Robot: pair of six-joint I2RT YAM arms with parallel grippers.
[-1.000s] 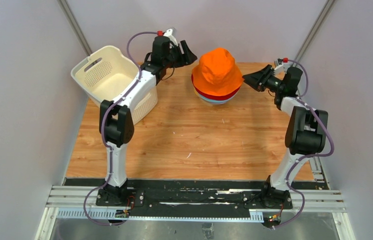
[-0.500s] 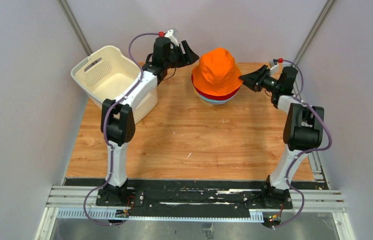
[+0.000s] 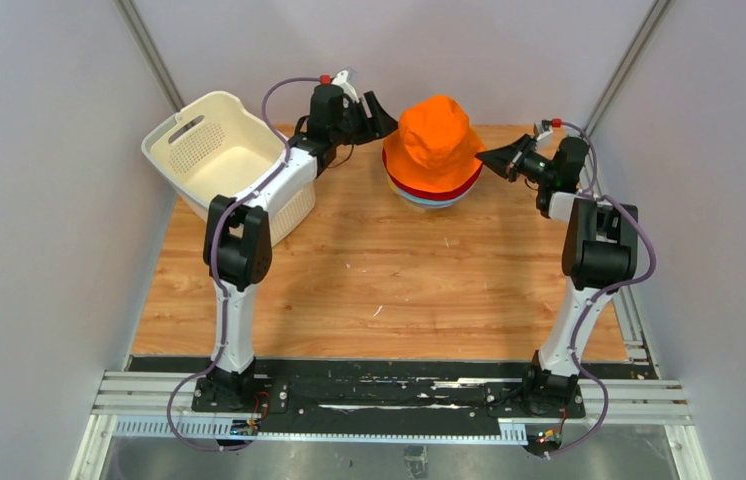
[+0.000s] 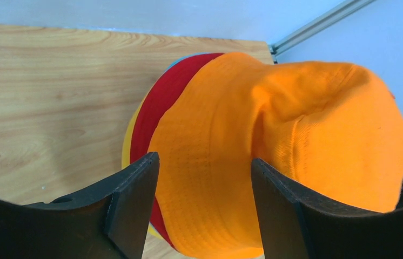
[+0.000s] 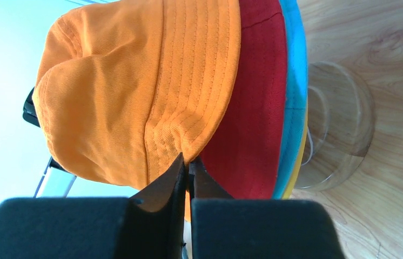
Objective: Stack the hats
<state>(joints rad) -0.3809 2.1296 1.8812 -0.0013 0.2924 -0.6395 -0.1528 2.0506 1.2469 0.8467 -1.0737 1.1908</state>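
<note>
Now right tool pinches orange hat (formerly open)

I count four hats showing, one of each colour: orange hat, red hat, blue hat, yellow hat. Besides them, one white basket and one clear stand.

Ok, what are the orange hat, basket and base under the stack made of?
The orange hat: matte woven cloth, likely cotton; twill ribs, stitched brim rows. The basket: smooth cream moulded plastic with punched holes. The base: clear plastic or glass, can't tell; the tabletop shows through.
</note>
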